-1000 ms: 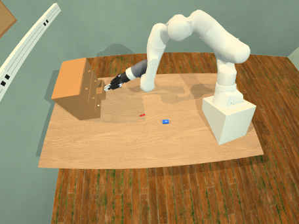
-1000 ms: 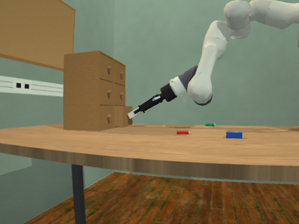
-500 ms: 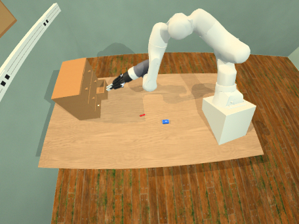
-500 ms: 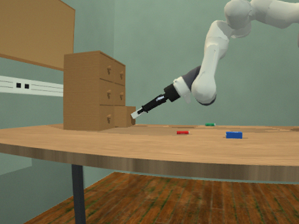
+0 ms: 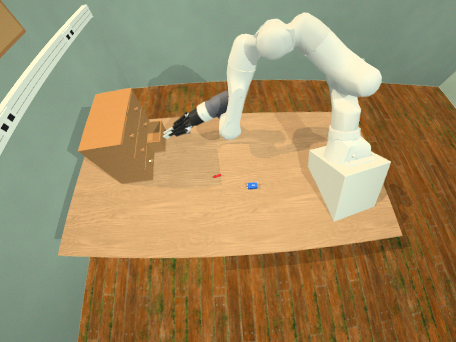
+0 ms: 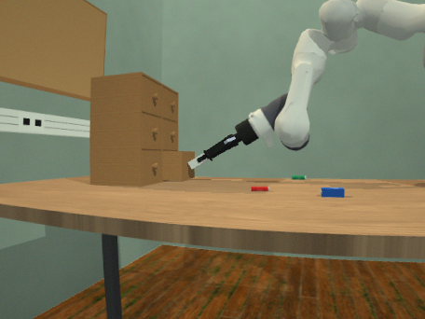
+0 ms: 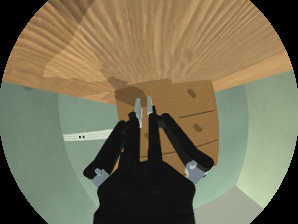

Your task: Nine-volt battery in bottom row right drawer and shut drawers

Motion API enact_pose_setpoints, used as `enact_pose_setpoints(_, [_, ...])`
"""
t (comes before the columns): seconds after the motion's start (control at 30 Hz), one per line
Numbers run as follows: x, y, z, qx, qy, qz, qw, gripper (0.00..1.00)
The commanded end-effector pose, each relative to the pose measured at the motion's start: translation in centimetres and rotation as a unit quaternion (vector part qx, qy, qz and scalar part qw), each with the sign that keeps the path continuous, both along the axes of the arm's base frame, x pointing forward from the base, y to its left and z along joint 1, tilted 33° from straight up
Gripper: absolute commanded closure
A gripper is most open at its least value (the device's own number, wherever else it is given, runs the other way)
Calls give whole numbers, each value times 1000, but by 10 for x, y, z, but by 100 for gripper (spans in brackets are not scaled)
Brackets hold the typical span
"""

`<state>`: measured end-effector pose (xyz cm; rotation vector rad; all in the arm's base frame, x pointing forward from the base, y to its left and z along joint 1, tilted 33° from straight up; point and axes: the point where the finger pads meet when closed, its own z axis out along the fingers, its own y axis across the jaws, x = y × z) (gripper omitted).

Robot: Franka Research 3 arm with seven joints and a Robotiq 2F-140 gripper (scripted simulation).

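Lying nearest: nine-volt battery (image 6: 332,191), a blue block flat on the counter (image 6: 140,210), out in the open toward the arm's base (image 5: 348,182).
Red piece: a small red object (image 6: 259,188) on the counter just beyond the battery, between it and the chest.
Green piece: a small green object (image 6: 298,177) farther back, hidden by the arm in the top view.
Jaws: pressed nearly together at the front of the bottom-right drawer (image 6: 178,165), pinching its knob; the knob itself is hidden behind the fingertips.
Battery to jaws: well apart; the battery sits on the arm-base side of the counter, the jaws are low at the chest front, and the red piece lies roughly between them.
Bottom-right drawer: standing partly out of the chest, level, its open top visible from above (image 5: 155,131); its inside is too small to make out.
Chest: upright at the far end of the counter (image 6: 126,126), with its other five drawers flush.
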<state>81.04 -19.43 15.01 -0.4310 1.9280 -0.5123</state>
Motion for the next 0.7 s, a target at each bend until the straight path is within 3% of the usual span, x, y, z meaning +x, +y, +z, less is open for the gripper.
enact_pose_setpoints(0.0, [-1, 1, 0, -4, 1, 3, 1000, 83])
enact_pose_setpoints(0.67, [-2, 1, 0, -4, 1, 3, 1000, 81])
